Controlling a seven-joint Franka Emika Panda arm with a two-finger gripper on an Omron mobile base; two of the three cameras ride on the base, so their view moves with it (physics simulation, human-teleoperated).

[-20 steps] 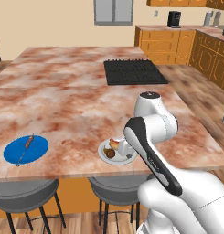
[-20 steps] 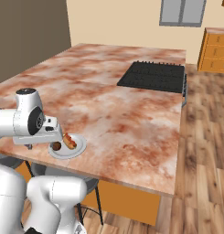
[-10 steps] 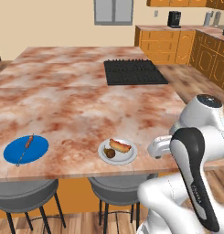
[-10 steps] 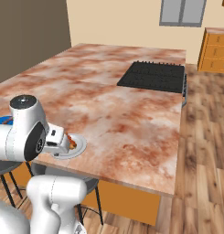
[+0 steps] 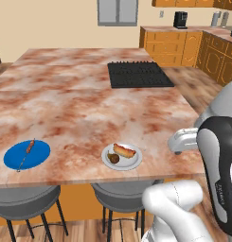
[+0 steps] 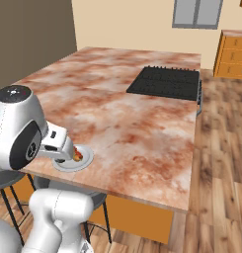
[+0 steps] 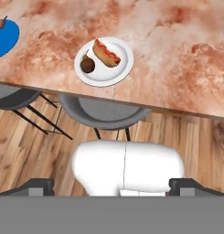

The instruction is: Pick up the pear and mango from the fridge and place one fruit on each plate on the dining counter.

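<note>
Hand view looks down on the near edge of the dining counter (image 7: pixel 177 55), where a white plate (image 7: pixel 120 73) sits just inside that edge. On this plate the pear (image 7: pixel 88 66), dark reddish-brown, lies beside a hot dog (image 7: pixel 106 52) in its bun, the two close together. The gripper (image 7: pixel 111 185) hangs out past the counter edge over the wooden floor (image 7: pixel 195 146), its two finger tips (image 7: pixel 38 185) spread as wide apart as they go, with nothing between them. A grey stool (image 7: pixel 102 114) stands under the counter edge below the white plate, and another stool (image 7: pixel 13 98) shows further along the same edge.

Left base view gives the whole counter top: the white plate near the middle of the near edge, the pear on the side of it closest to that edge, and a blue plate (image 5: pixel 39 158) well apart from it toward the near left corner. A skewer (image 5: pixel 27 150) lies across the blue plate. The black cooktop (image 5: pixel 138 74) is set in the far right part of the counter.

Right base view shows the arm low in front of the near edge, partly covering the white plate. Orange cabinets (image 5: pixel 167 46) stand beyond the counter, with a window (image 6: pixel 196 14) on the back wall.
</note>
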